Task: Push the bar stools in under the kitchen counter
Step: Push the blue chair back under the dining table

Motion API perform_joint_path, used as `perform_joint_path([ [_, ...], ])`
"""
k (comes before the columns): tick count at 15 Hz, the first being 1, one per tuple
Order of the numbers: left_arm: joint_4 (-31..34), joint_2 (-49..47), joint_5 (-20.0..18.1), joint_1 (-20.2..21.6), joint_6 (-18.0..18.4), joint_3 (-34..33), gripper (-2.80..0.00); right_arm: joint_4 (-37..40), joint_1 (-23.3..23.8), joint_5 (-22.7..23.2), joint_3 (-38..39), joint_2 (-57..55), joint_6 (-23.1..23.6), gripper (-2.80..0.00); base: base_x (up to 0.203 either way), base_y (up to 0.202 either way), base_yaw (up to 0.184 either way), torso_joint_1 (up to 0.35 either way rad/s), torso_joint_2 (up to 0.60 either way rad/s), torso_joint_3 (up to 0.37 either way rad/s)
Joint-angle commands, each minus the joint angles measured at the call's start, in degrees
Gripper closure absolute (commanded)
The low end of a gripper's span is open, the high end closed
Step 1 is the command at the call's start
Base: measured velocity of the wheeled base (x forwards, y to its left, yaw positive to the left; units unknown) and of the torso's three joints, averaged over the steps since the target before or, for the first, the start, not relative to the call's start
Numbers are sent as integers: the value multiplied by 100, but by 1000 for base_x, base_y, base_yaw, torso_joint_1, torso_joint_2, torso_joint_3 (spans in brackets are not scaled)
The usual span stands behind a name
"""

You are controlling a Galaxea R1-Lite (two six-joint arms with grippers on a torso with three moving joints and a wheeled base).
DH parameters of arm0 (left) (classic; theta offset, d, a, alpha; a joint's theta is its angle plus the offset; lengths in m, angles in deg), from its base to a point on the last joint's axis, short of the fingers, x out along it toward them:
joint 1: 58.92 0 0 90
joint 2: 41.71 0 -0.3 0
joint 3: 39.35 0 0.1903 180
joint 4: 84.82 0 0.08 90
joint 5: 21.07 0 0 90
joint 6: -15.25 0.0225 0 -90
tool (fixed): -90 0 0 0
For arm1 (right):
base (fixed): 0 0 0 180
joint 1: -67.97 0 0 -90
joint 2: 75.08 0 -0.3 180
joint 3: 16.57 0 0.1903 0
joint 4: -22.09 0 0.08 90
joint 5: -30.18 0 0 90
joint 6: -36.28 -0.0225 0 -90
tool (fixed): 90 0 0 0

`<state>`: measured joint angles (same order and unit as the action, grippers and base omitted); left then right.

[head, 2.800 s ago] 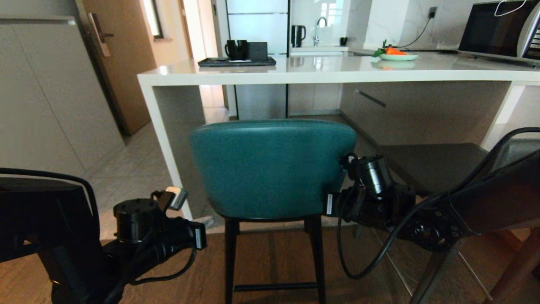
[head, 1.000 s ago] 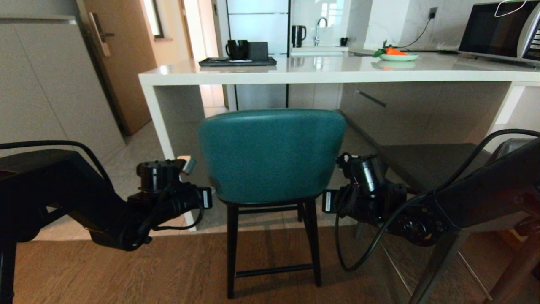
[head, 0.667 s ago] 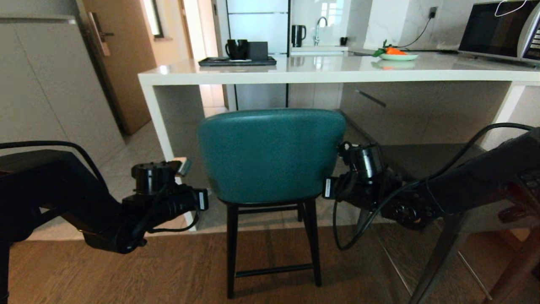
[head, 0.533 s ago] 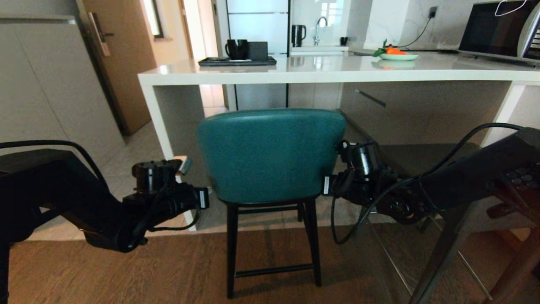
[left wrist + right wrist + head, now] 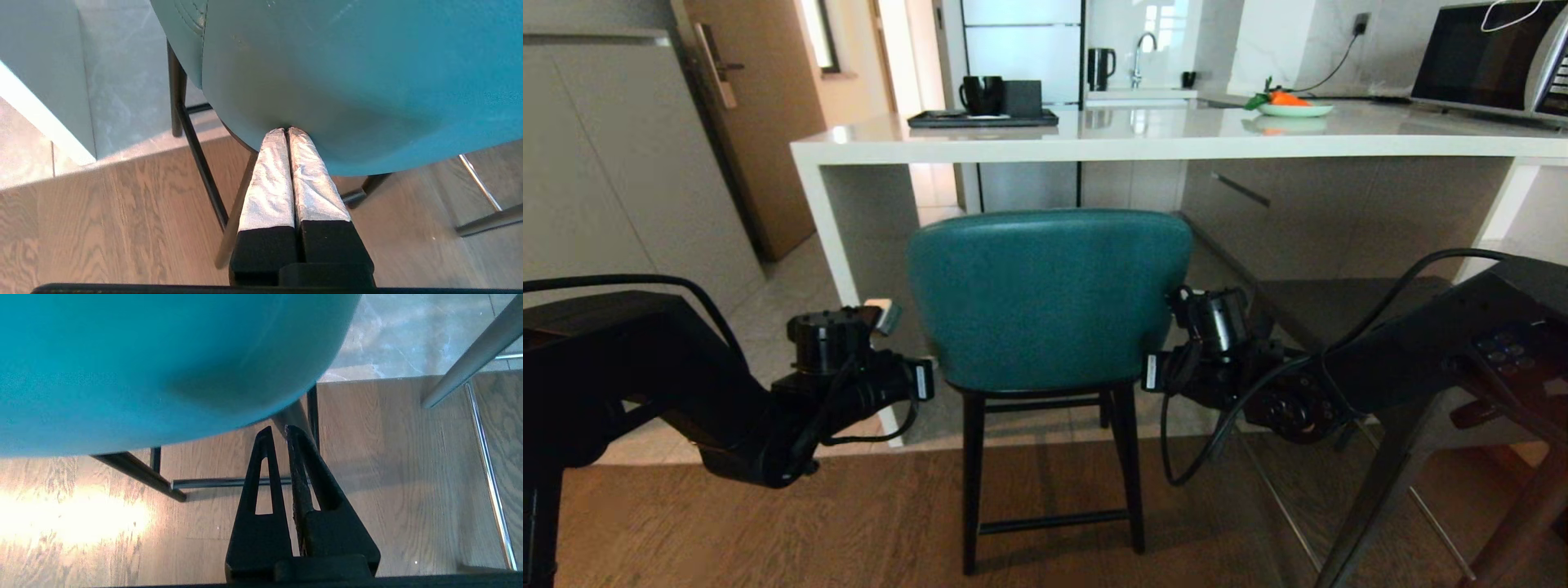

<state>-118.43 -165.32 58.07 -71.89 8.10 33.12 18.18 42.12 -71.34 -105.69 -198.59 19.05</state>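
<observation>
Centre frame: teal stool (image 5: 1049, 298), back toward you, before desk (image 5: 1160, 145).
Left tool (image 5: 287, 131): narrow, tips touching stool.
Right tool (image 5: 278, 430): narrow, beneath stool's edge.

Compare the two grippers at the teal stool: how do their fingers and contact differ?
The left gripper has silver-wrapped fingers, tips pressed against the teal stool. The right gripper has bare black fingers, tips just under the stool's shell; contact is unclear. Both are shut and hold nothing.
</observation>
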Motion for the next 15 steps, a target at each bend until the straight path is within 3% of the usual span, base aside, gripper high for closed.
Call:
perform_joint_path([
  [1,-59,-13,-12,-12,4,-108,0,-23,-26,-8,54,29,0,0,0,0,0,0,0,0],
  [6,-59,-16,-16,12,9,-77,0,-23,-35,-79,28,29,17,0,13,0,0,0,0,0],
  [12,-59,-48,-12,-48,74,-58,0,-23,-35,-87,45,47,17,0,184,0,2,-1,2,0],
  [15,-68,-48,-12,-30,74,-67,0,-23,-35,-96,45,47,9,0,66,0,2,7,5,0],
])
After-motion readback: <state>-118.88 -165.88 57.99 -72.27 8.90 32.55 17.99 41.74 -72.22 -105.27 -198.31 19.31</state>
